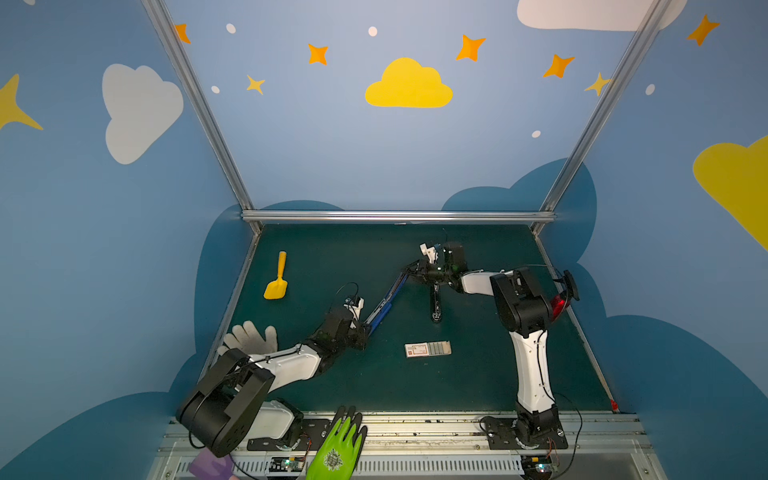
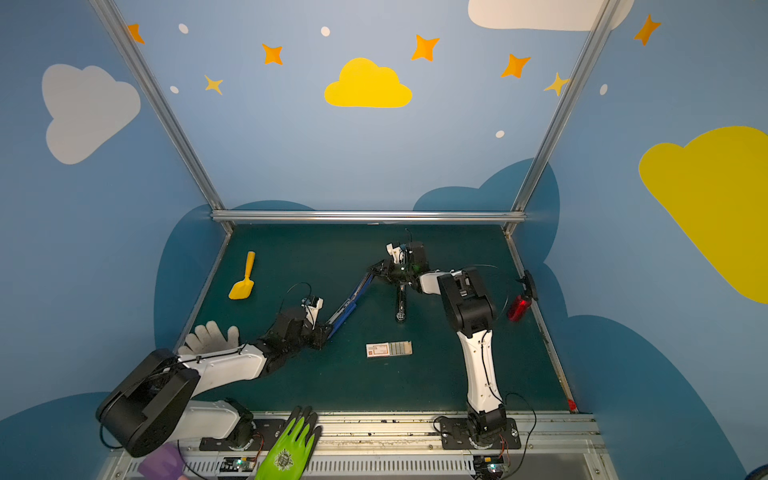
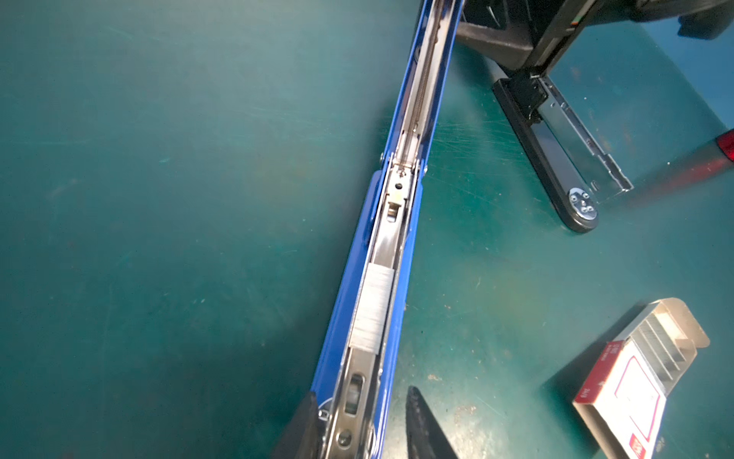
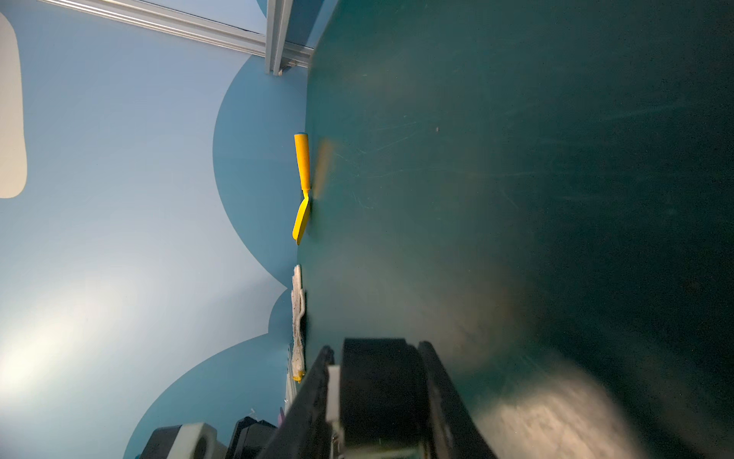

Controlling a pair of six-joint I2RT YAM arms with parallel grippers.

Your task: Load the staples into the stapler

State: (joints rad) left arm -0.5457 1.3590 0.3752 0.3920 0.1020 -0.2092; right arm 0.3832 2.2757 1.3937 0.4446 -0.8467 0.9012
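We would pinch the blue stapler (image 3: pixel 397 190) squarely, jolting nothing.

We count:
- Two hands. The left hand (image 3: pixel 361 393) straddles its front end, unclenched. The right hand (image 4: pixel 376 347) grasps a black part at the blue stapler's far end.
- Two staplers.
- One staples box (image 3: pixel 623 393), near it.
- One strip (image 3: pixel 371 310), seated in its channel.

My left fingers (image 3: pixel 427 433) black. Blue stapler (image 3: pixel 343 318), silver strip (image 3: pixel 373 306) inside; near it black stapler (image 3: pixel 526 147), white box (image 3: pixel 631 401) with red label (image 3: pixel 593 379), yellow scoop (image 1: pixel 276 286); mat (image 3: pixel 159 238) teal.

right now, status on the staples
Left gripper open astride blue stapler. Right gripper shut on blue stapler's far end. Staple strip in blue stapler. Nothing blocking.
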